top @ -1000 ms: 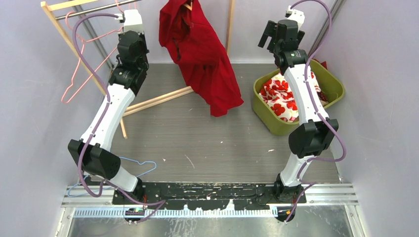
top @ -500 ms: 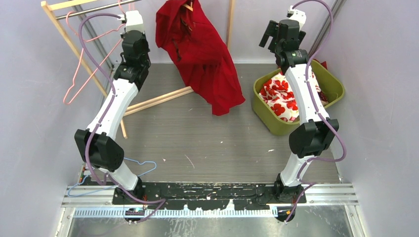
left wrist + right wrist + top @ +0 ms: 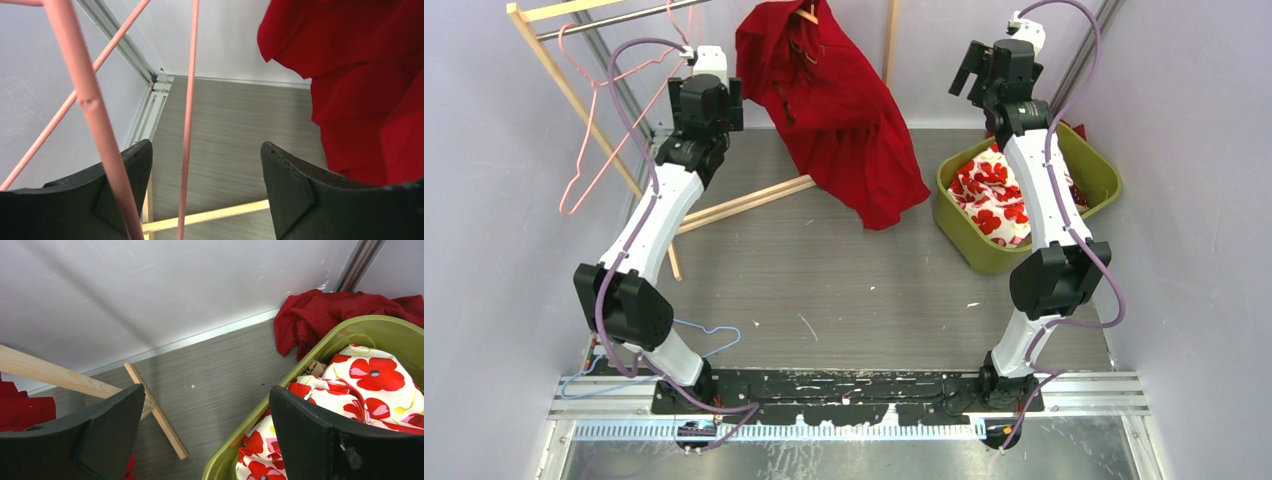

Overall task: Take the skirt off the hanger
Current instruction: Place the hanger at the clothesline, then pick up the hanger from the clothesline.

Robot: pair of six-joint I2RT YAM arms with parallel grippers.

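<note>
From above, we see the red fabric skirt [image 3: 824, 110] draped from a wooden hanger [image 3: 807, 14] at the top of the pale wooden clothes rack [image 3: 574, 95], its hem hanging free above the grey table [image 3: 844, 290]. The left arm [image 3: 659, 205] reaches up beside the skirt, next to a pink wire hanger [image 3: 589, 140] on the rack's rail. The right arm [image 3: 1044, 190] rises over an olive-green plastic tub [image 3: 1109, 175] holding a white cloth with red flowers [image 3: 989, 190]. A blue wire hanger [image 3: 709, 335] lies near the left base. At the left wrist, we find the left gripper [image 3: 205, 150] spread wide and holding nothing; one thin rod of the pink wire hanger passes between the jaws, another crosses in front of the left-hand finger, and the skirt fills the upper right, apart from the fingers [image 3: 300, 190]. At the right wrist, the right gripper [image 3: 205, 395] is also wide and empty, above the table between the rack's foot and the tub, with a crumpled dark red cloth [image 3: 320, 315] behind the tub.
</note>
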